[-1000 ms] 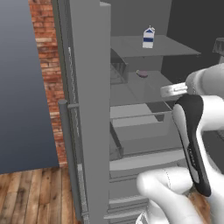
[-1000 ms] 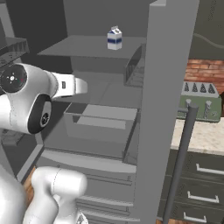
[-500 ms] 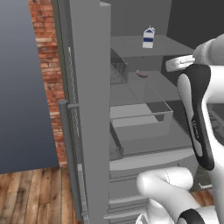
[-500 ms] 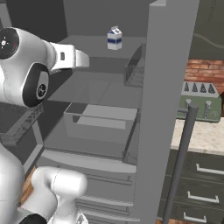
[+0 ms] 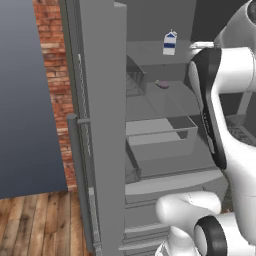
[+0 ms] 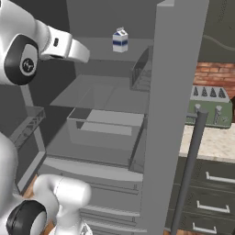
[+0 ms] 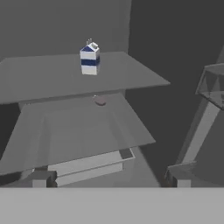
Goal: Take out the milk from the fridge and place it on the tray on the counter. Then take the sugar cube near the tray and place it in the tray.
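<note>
The milk is a small white carton with a blue band, standing upright on the top shelf of the open fridge. In the hand view the milk is ahead, up and left of centre, some way off. My gripper is raised to the top shelf's height, in front of the carton and apart from it. It is open and holds nothing. A strip of the counter shows to the right of the fridge door. The tray and the sugar cube are out of view.
A small flat purplish thing lies on the second shelf. Below it sits a clear drawer. A wire basket hangs inside the door, whose bar handle runs downward. A green toaster stands on the counter.
The arm has lifted the hand from the middle shelf's height up to the top shelf's level, nearer the milk. The jaws have stayed wide apart.
</note>
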Tool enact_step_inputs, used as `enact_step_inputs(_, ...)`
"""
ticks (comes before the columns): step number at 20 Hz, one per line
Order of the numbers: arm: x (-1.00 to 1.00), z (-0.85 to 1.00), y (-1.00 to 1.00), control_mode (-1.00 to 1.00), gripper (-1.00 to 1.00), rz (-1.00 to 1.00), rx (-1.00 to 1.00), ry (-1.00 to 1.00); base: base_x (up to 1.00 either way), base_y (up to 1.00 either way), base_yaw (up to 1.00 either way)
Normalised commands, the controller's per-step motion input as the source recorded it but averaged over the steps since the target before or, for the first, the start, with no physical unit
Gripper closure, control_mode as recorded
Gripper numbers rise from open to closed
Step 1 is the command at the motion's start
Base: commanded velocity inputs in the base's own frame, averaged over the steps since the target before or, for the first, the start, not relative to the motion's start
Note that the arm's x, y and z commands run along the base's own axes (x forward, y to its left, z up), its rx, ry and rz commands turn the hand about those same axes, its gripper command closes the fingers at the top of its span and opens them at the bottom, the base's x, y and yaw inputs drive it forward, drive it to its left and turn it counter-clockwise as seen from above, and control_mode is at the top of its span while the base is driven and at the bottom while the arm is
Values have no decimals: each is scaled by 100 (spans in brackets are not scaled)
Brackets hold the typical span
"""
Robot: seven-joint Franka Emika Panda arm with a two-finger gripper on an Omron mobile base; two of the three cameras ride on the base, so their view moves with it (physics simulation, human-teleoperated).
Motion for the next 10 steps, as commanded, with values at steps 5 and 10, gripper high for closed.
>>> enact_step_inputs(5,50,0,-6,-100,-100,0,9,-1,0,0,0)
enact_step_inputs(10,71,-10,-3,-100,-100,0,0,0,0,0,0)
